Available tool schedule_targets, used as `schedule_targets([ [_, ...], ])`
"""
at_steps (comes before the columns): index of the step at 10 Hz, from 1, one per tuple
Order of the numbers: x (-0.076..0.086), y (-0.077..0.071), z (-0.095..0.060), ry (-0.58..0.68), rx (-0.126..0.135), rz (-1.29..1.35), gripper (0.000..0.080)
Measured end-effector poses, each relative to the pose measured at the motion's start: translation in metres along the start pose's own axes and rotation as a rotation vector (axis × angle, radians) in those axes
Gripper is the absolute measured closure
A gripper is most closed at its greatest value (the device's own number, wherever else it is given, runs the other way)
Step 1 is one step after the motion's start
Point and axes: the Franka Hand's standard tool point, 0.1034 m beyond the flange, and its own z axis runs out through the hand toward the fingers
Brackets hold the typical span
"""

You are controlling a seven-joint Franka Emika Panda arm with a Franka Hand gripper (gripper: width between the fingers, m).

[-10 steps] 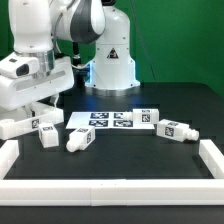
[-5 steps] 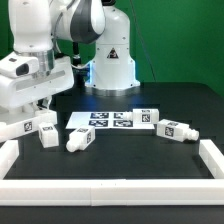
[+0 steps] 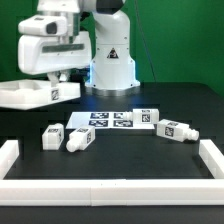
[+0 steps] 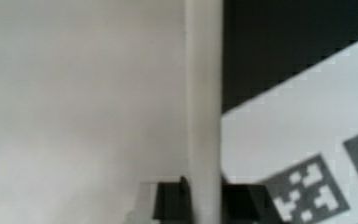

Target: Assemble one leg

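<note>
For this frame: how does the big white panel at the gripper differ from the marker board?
The white panel is gripped at its edge by the gripper and appears raised off the table. The marker board lies flat on the table, untouched. The white panel is thick and tray-like, while the marker board is a thin sheet. The white panel shows one tag on its side, and the marker board shows several on top. Both are white with black-and-white tags.

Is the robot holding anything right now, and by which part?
Yes: the gripper appears clamped on the big white panel, which is clear of the table, gripping its edge on the exterior view's right. The grip itself is hard to see.
</note>
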Motion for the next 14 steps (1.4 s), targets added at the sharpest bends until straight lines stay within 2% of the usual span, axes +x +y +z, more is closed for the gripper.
schedule_targets([
  [1, 0.011, 0.006, -0.003, -0.016, 0.017, -0.023, 0.0742],
  [2, 0.011, 0.008, 0.006, -0.016, 0.061, 0.047, 0.0742],
  [3, 0.009, 0.008, 0.009, -0.019, 0.071, 0.056, 0.0742],
  [5, 0.011, 0.007, 0.009, -0.019, 0.072, 0.052, 0.0742],
  [6, 0.026, 0.007, 0.007, -0.017, 0.057, -0.002, 0.0742],
  [7, 0.055, 0.010, 0.004, -0.009, 0.045, -0.080, 0.0742],
  [8, 0.094, 0.017, 0.005, -0.001, 0.040, -0.164, 0.0742],
  [9, 0.124, 0.023, 0.007, 0.008, 0.018, -0.180, 0.0742],
  [10, 0.140, 0.019, 0.006, 0.037, -0.018, -0.160, 0.0742],
  [11, 0.134, 0.014, 0.009, 0.030, -0.006, -0.183, 0.0742],
  [14, 0.131, 0.014, 0.012, 0.026, 0.001, -0.177, 0.0742],
])
